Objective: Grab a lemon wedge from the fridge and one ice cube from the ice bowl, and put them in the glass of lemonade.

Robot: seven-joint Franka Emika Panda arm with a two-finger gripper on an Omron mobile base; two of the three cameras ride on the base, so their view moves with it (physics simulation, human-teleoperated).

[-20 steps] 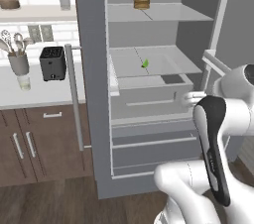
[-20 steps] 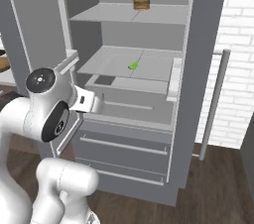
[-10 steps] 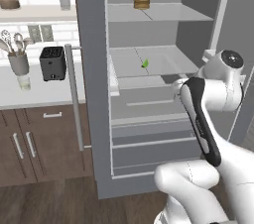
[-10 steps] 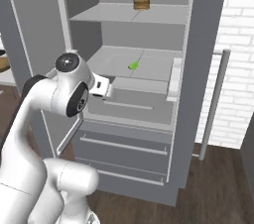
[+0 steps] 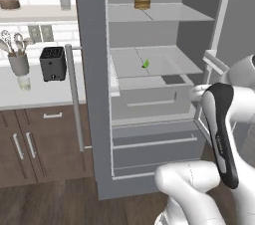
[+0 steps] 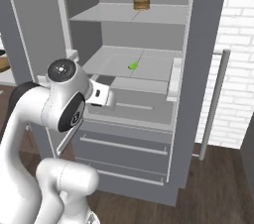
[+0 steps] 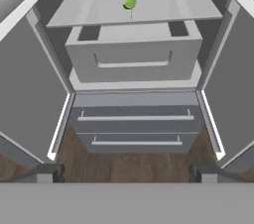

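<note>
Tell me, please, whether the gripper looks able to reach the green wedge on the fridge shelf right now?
Probably not yet: both fridge doors stand open, the wedge lies alone on its shelf, but the open gripper faces it from too far away.

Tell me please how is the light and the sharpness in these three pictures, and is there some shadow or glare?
Left base view: flat, even rendered light, no glare; the fridge interior is soft grey. Right base view: similarly even, only faint shading under the shelves, and the lemon wedge stays bright green. Hand view: slightly soft, with wide-angle splay of the doors; a small dark shadow sits beside the wedge.
</note>
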